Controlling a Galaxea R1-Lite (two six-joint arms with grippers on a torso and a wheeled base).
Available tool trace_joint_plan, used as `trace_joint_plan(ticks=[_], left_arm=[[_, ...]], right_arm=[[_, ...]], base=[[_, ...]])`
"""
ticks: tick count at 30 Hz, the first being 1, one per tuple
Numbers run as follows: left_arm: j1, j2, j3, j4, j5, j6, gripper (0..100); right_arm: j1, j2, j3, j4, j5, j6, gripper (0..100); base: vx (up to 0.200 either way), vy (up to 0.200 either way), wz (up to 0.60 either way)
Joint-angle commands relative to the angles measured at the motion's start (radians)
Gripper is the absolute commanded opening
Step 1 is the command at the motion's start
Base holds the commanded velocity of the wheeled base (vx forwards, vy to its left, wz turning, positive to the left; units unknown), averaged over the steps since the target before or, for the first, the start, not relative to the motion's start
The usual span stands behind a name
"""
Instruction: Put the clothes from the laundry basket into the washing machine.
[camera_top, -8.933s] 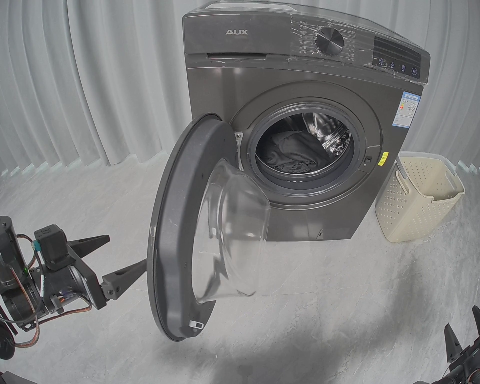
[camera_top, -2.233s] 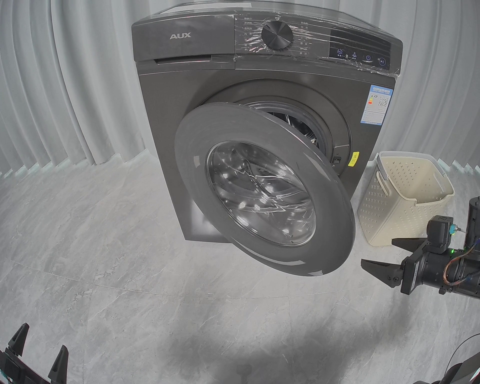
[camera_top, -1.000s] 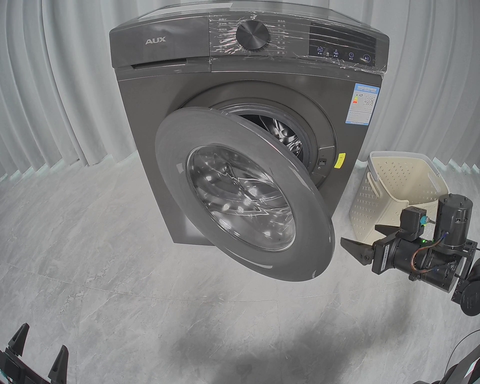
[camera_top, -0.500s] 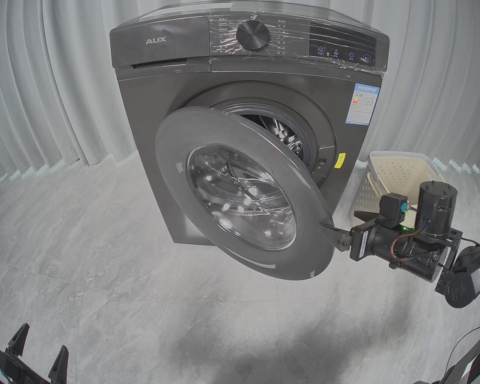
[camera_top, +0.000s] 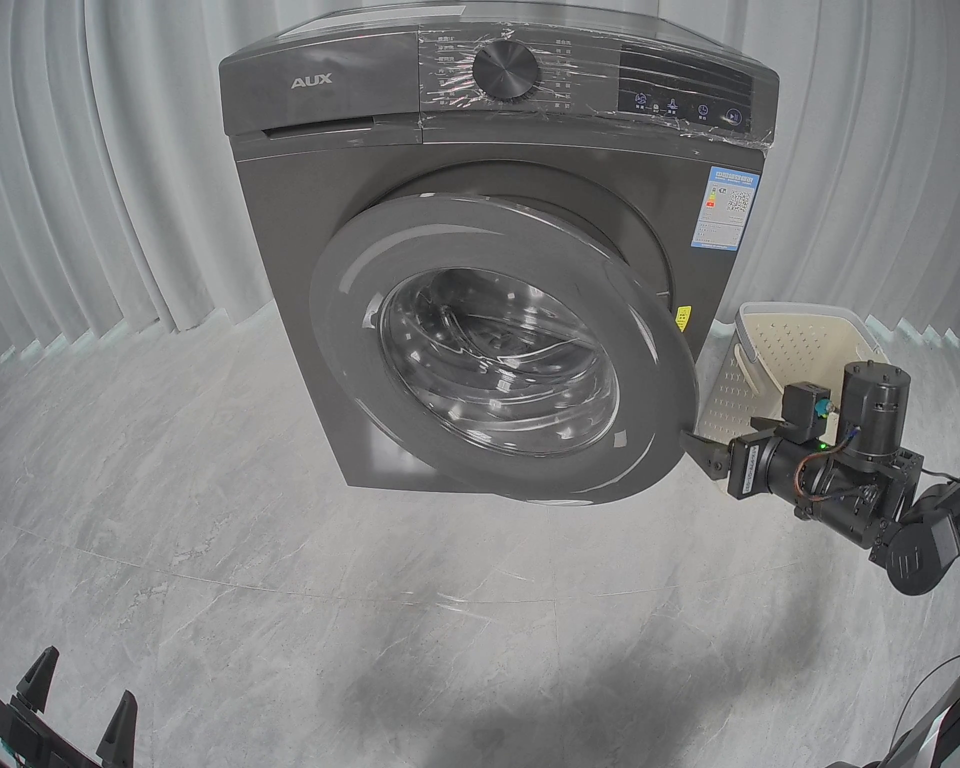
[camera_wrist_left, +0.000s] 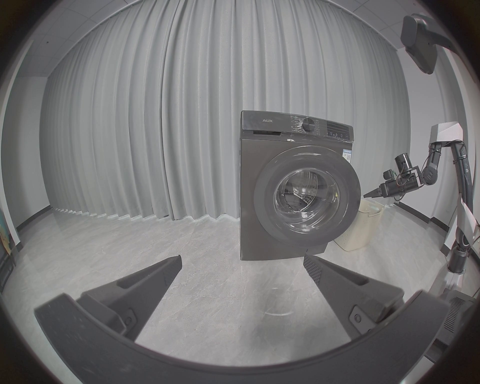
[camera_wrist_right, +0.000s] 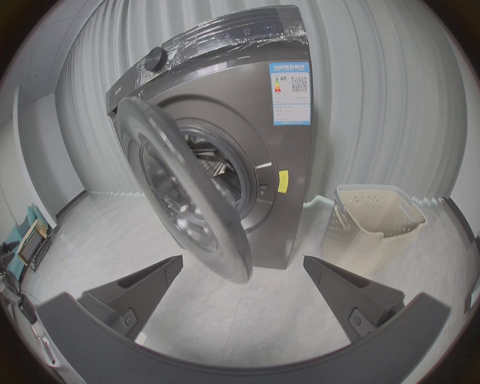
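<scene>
Washing machine (camera_top: 300, 200): grey front-loader on the pale floor (camera_top: 200, 520), in front of a curtain (camera_top: 120, 150).
Door (camera_top: 345, 330): ajar, hinged on the robot's left, its free edge standing out from the front.
Right gripper (camera_wrist_right: 241, 261): jaws wide apart, empty, one fingertip at the door's free edge.
Laundry basket (camera_top: 800, 345): cream, perforated, on the floor just beside the machine's right side.
Left gripper (camera_top: 85, 678): low, well apart from the machine, jaws apart, empty.

Hangs pale grey pleated curtains (camera_top: 110, 170) from ceiling to floor across the whole back. Spreads a glossy floor (camera_top: 300, 600) of large grey marbled tiles, thin joints between them, soft even light mirrored faintly on it. Meets a plain white wall (camera_wrist_left: 20, 150) at one side, dark skirting (camera_wrist_left: 31, 216) at its foot, panelled ceiling (camera_wrist_left: 90, 25) above.
</scene>
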Motion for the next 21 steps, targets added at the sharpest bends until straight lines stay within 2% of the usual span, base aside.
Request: trace_joint_plan(ticks=[1,4,6,7,8,9,10,13,17,19,21], left_arm=[[0.000,-0.016,0.015,0.000,0.001,0.000,100],[0.000,-0.016,0.015,0.000,0.001,0.000,100],[0.000,-0.016,0.015,0.000,0.001,-0.001,100],[0.000,-0.014,0.015,0.001,-0.001,-0.001,100],[0.000,-0.016,0.015,0.001,0.001,-0.001,100],[0.000,-0.014,0.015,0.001,-0.001,-0.001,100],[0.000,-0.016,0.015,0.000,0.001,-0.001,100],[0.000,-0.016,0.015,0.001,-0.001,0.000,100],[0.000,-0.014,0.015,0.001,0.001,0.000,100],[0.000,-0.014,0.015,0.001,-0.001,0.000,100],[0.000,-0.014,0.015,0.001,0.001,0.000,100]], right_arm=[[0.093,-0.056,0.095,0.000,0.012,0.005,100],[0.200,-0.088,0.145,0.006,0.028,0.026,100],[0.211,-0.088,0.148,0.005,0.032,0.031,100],[0.274,-0.090,0.148,-0.002,0.071,0.094,100],[0.280,-0.088,0.147,-0.002,0.077,0.111,100],[0.294,-0.085,0.139,-0.002,0.094,0.152,100],[0.297,-0.083,0.135,-0.002,0.100,0.163,100],[0.298,-0.077,0.125,-0.005,0.107,0.175,100],[0.300,-0.064,0.116,-0.025,0.109,0.181,100],[0.306,-0.037,0.107,-0.113,0.111,0.180,100],[0.318,-0.024,0.110,-0.173,0.120,0.178,100]], base=[[0.000,0.000,0.00],[0.000,0.000,0.00],[0.000,-0.200,0.00],[0.000,-0.200,0.00],[0.000,-0.200,0.00],[0.000,-0.200,0.00],[0.000,-0.200,0.00],[0.000,-0.200,0.00],[0.000,0.000,0.00],[0.000,0.000,0.00],[0.200,0.000,0.00]])
